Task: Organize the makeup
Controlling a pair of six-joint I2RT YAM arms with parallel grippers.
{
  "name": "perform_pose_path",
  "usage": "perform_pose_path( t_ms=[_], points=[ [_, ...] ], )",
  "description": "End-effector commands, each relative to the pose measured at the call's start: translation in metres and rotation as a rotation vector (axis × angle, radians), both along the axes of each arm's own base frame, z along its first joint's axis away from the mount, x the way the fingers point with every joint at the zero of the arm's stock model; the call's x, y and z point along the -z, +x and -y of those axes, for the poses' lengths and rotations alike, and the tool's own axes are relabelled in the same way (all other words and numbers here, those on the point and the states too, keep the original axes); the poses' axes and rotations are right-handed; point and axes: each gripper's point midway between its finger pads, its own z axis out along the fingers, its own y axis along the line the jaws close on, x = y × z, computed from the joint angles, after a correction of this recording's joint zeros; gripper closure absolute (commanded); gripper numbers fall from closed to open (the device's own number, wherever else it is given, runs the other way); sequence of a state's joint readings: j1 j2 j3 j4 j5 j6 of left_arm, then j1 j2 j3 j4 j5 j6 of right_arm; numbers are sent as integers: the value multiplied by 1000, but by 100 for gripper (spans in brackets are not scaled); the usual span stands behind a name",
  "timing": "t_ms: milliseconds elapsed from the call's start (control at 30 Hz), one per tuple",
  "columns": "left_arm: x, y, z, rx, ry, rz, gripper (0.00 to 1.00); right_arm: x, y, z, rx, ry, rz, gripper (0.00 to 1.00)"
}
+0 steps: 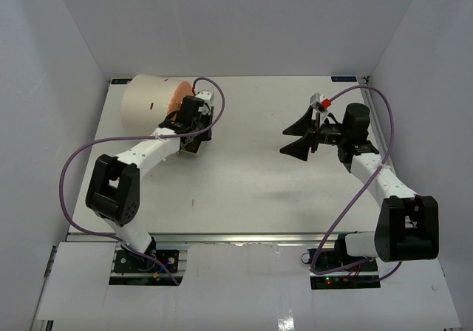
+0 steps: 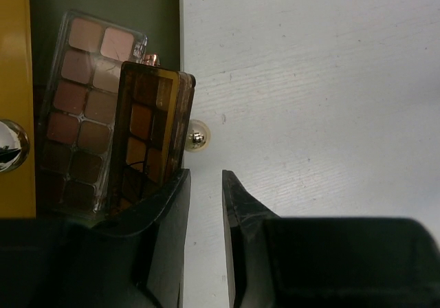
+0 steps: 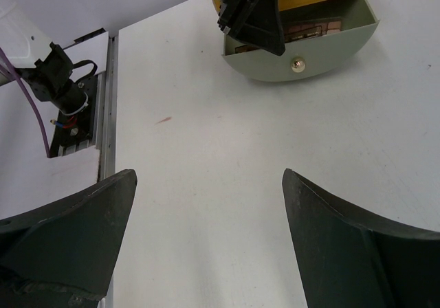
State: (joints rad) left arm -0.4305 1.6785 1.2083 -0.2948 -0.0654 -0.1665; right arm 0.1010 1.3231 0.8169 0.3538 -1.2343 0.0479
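Two eyeshadow palettes lie in the open grey-green drawer of the cream cylinder: a pink one and a brown one leaning on it. My left gripper hangs at the drawer's front wall near its metal knob, jaws a narrow gap apart with only table between them. From the right wrist view it is the black shape over the drawer. My right gripper is wide open and empty above bare table. Sponges, bottle and lipstick are out of view.
The cylinder's orange-yellow face carries another knob on the left. The table's left metal rail and the left arm's base show in the right wrist view. White walls enclose the table.
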Motion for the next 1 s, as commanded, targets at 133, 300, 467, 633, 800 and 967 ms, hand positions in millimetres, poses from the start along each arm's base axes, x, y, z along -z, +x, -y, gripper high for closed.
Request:
perform_pose_path(
  t_ms=[133,300,467,633,800,967],
  points=[
    [-15,15,-7,-45,38,46,60,-6,0,4,-11,8,29,7],
    [-17,18,-9,-57,47,52,56,-7,-1,4,-14,10,28,7],
    [-10,22,-17,-80,74,36,50,-7,-1,5,-12,11,28,7],
    [-15,22,-13,-62,49,39,48,-9,0,7,-8,13,31,7],
    [-48,7,19,104,-93,73,49,-8,0,7,-7,12,30,6],
    [-69,-7,40,198,-174,109,53,-6,1,8,-4,11,27,6]
  ],
)
